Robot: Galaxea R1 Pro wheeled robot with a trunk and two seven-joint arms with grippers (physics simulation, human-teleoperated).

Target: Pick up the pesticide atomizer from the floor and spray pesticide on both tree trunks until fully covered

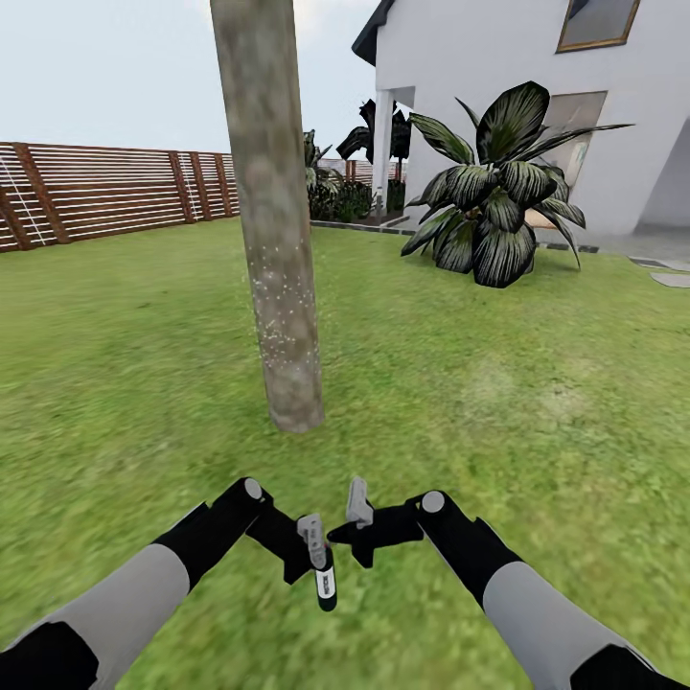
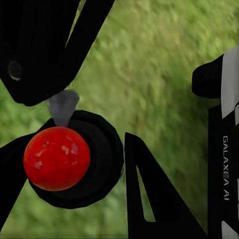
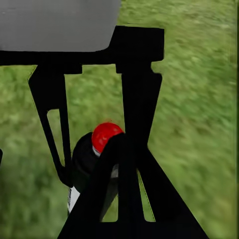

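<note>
Rough mottled bark tree trunk (image 1: 278, 240), glossy red atomizer cap (image 2: 57, 158), wooden slat fence (image 1: 105, 192)

The head view looks forward and down at the nearby tree trunk (image 1: 277, 230), while both wrist views face the grass (image 2: 164, 64) closely, sharing the red-capped atomizer (image 3: 105, 135) before that trunk.

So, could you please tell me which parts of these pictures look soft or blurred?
Head view: near grass smeared, trunk and fence sharper. Left wrist view: grass blurred, red ball crisp. Right wrist view: lawn soft, gripper sharp-edged.
</note>
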